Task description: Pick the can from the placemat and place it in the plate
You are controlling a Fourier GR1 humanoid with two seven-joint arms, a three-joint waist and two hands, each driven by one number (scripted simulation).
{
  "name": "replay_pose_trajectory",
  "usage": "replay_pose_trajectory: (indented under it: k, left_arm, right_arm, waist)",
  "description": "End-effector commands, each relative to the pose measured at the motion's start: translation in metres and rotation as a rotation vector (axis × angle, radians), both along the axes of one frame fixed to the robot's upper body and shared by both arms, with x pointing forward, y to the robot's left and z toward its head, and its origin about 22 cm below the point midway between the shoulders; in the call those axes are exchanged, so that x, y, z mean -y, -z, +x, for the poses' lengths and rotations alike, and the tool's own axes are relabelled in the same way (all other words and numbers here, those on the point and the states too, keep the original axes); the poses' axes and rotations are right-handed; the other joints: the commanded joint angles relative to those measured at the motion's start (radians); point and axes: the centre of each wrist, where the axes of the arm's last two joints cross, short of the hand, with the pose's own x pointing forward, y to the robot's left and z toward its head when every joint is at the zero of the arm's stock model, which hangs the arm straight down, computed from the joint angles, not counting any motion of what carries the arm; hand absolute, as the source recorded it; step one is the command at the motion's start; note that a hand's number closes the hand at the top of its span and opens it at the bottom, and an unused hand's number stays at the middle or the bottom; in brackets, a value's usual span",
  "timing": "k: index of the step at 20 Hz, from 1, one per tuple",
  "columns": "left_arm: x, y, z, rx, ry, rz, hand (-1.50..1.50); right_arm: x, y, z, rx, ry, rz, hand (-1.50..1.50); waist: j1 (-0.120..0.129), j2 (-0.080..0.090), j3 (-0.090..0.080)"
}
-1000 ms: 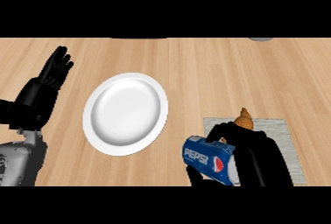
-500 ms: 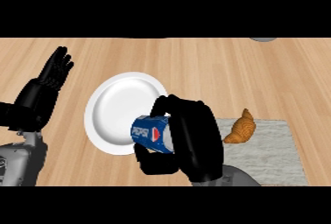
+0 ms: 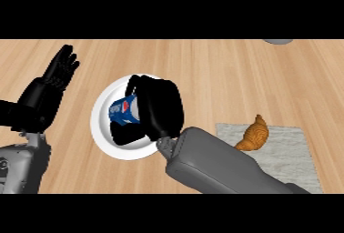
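- Beneath both hands lay the counter [image 3: 222, 68], a broad flat top of pale wood with long streaks of grain running across it.
- Behind the right hand, a smooth grey forearm [image 3: 215, 164], boxy with rounded edges, came up from the lower edge at a slant.
- To the right of that hand and well apart from it lay the placemat [image 3: 282, 150], a grey rectangle with a mottled, cloth-like surface.
- Under the right hand sat the plate [image 3: 104, 132], round, white and glossy, with a shallow rim; much of it was hidden by the hand.
- The left hand [image 3: 47, 98], matte black, stood well to the left of the plate with its fingers straight and upward, holding nothing.
- The right hand [image 3: 158, 109], also matte black, was over the plate with its fingers curled round the can.
- The can [image 3: 124, 111], a blue cylinder with a red and white mark, showed only partly at the hand's left side, above the plate's middle; whether it touched the plate could not be told.
- A croissant [image 3: 254, 134], golden brown, curved and ridged, lay on the placemat's upper left part, to the right of the forearm.
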Motion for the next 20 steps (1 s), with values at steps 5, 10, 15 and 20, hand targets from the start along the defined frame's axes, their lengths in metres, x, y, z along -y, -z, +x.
replay_pose_trajectory:
  k: [5, 10, 15, 20]
  left_arm:
    - [0.007, 0.0, 0.012, 0.026, 0.031, -0.001, 0.0]
    - [0.015, 0.003, 0.008, 0.001, 0.066, 0.008, 0.0]
    - [0.017, -0.002, 0.018, 0.001, 0.078, 0.015, 0.0]
    - [0.019, -0.011, 0.016, 0.022, 0.083, 0.0, 0.0]
  right_arm:
    - [-0.017, 0.022, 0.051, -0.018, 0.08, -0.071, 1.5]
    - [-0.011, 0.043, 0.059, -0.096, 0.123, -0.028, 1.5]
    - [-0.003, 0.06, 0.063, -0.17, 0.143, 0.048, -1.5]
    - [0.0, 0.055, 0.069, -0.108, 0.096, 0.197, -1.5]
  waist:
    - [0.034, 0.012, -0.001]
    - [0.064, 0.019, -0.001]
    - [0.071, 0.024, 0.0]
    - [0.084, 0.026, 0.001]
